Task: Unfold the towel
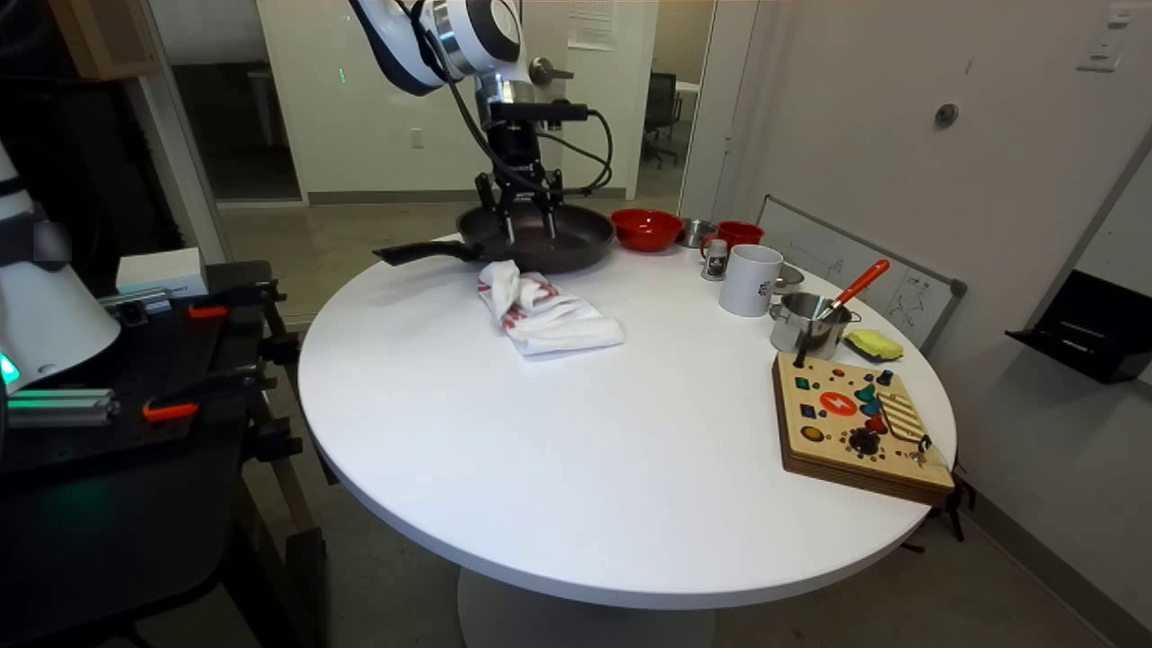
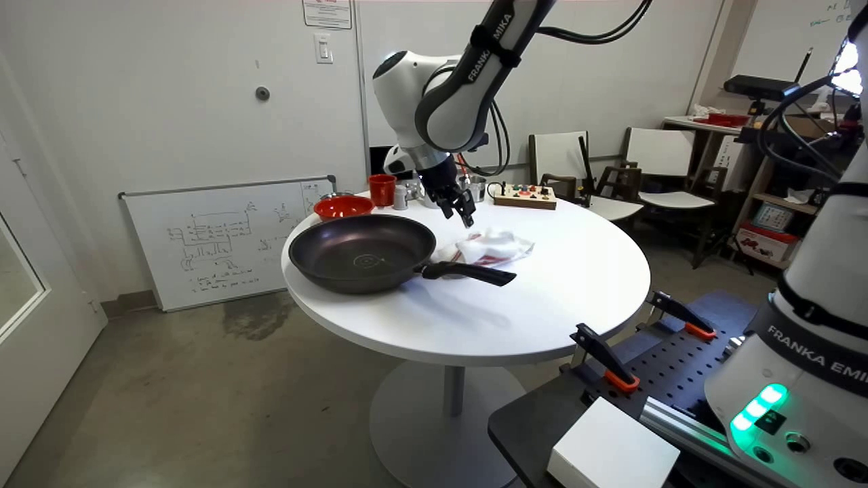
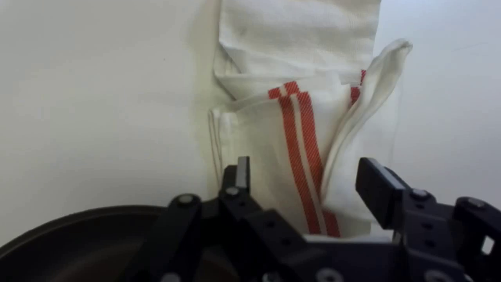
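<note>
While the tool (image 1: 531, 237) gapes, the towel (image 3: 303, 129) lies rumpled; untouched.

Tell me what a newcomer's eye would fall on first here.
Probably the big dark frying pan on the round white table, with the bunched white towel, striped in red, beside it. Next, perhaps, the gripper, open and holding nothing above the table. The bright red bowl next to the frying pan stands out too.

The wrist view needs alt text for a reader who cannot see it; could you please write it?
A loosely folded white towel, striped in red, lies on a white table. An open black gripper shows along the bottom, holding nothing, with part of a dark pan at lower left.
</note>
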{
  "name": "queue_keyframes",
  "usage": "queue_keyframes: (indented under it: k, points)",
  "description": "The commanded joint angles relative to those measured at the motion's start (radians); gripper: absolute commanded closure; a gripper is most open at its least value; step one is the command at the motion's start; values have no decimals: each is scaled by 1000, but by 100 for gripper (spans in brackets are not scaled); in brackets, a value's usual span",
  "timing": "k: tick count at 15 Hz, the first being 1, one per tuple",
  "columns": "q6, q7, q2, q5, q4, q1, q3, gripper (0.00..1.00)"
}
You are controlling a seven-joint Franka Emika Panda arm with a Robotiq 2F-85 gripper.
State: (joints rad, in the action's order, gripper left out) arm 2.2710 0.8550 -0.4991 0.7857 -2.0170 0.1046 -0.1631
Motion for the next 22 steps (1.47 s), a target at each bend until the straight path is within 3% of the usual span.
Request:
queue_keyframes:
  k: [1,3,4,5,7,13,19,22]
  points:
    - [12,77,10,-53,-12,-13,-16,59]
    - [7,90,10,-72,-10,-10,-14,74]
    - [2,89,9,-82,-8,-8,-11,70]
    - [-15,77,6,-103,1,-8,-6,40]
    - [-51,14,5,-173,21,-12,9,44]
    - [-56,-109,33,-319,-10,-58,68,3]
    - [-19,-247,41,-505,-44,-110,63,0]
    - [53,-375,49,-538,-76,-107,75,0]
